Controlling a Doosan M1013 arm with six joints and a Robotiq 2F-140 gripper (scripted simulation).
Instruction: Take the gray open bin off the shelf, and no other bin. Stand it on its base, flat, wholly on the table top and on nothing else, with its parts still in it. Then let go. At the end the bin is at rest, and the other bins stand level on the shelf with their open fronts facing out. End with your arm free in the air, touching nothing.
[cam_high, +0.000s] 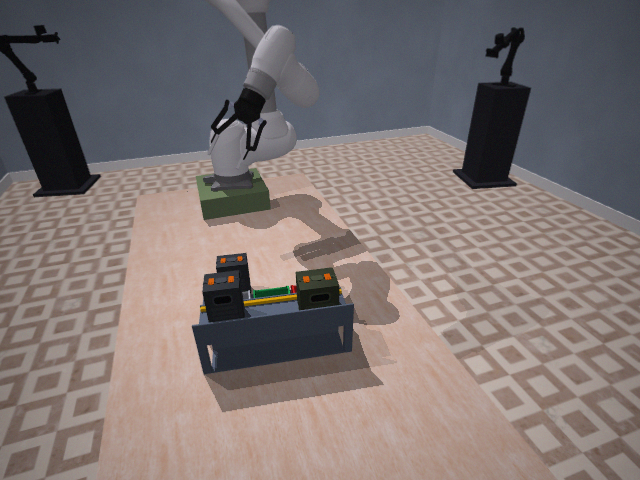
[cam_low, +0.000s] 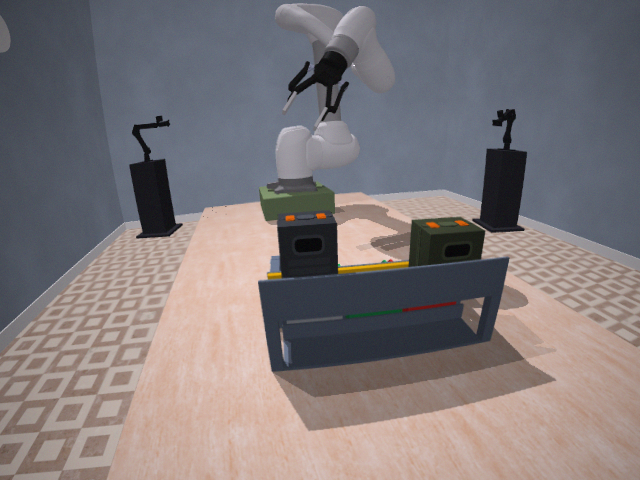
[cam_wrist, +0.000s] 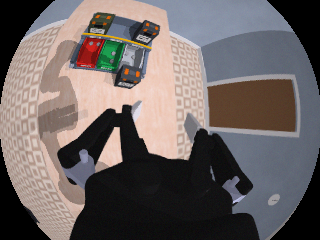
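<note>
Wrist view: the gray open bin (cam_high: 247, 295) (cam_low: 314, 320) (cam_wrist: 134, 54) sits on the shelf (cam_high: 273, 335) (cam_low: 372, 289) (cam_wrist: 122, 24), at the end beside the green bin (cam_high: 271, 292) (cam_low: 373, 313) (cam_wrist: 109, 54), with the red bin (cam_high: 293, 288) (cam_low: 429, 306) (cam_wrist: 90, 52) beyond. It lies below the pincer (cam_high: 227, 155) (cam_low: 299, 119) (cam_wrist: 163, 116) and well apart from it; the pincer hangs in the air on the shelf's arm side, partly open — nothing between its fingers. Small pale parts show inside the gray bin, though their shapes are too small to tell. The shelf is matte slate blue, crossed by a slim yellow bar (cam_high: 271, 299) (cam_low: 372, 268) (cam_wrist: 116, 40). Behind that bar stand a boxy charcoal case (cam_high: 223, 299) (cam_low: 308, 245) (cam_wrist: 147, 31) and an olive one (cam_high: 317, 289) (cam_low: 447, 242) (cam_wrist: 101, 23), both orange-latched. Another dark case (cam_high: 232, 268) (cam_wrist: 128, 76) stands by the shelf's arm side, near the gray bin — the table (cam_high: 170, 248) (cam_low: 206, 413) (cam_wrist: 157, 90) has pale, wood-like grain.
</note>
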